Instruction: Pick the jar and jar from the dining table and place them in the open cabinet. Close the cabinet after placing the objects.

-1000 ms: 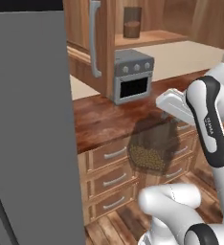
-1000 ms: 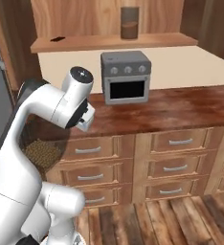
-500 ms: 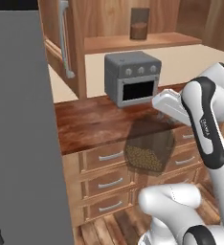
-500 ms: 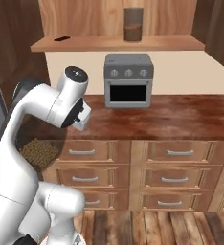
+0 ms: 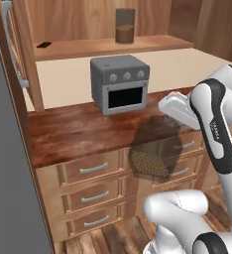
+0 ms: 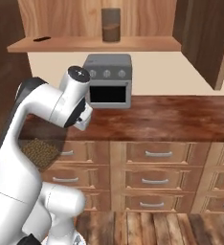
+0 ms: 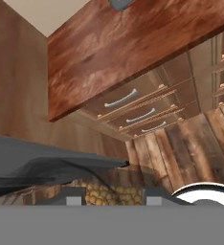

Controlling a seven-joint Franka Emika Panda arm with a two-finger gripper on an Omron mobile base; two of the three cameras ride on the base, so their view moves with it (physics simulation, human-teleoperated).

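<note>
- The wide jar [image 5: 155, 149] hangs in the air in front of the bench [image 5: 78, 131], just below the level of its top and over the drawers [image 5: 90, 191].
- Its dark glass is see-through; olive-yellow pellets [image 5: 147, 165] fill only the bottom part, and the rest is empty.
- In the hand view the end effector [image 7: 113, 194] is clamped on that jar: pellets [image 7: 106, 194] sit between the two finger tips, with dark glass [image 7: 47, 167] curving to one side.
- The slim jar [image 5: 125, 26] stands upright on the cabinet shelf [image 5: 108, 47], above the grey oven [image 5: 119, 83]. Light-brown powder fills its lower part.
- A small dark thing [image 6: 41, 38] lies at the shelf's left end, well apart from the slim jar.
- Cabinet doors [image 6: 207, 38] stand open on both sides.
</note>
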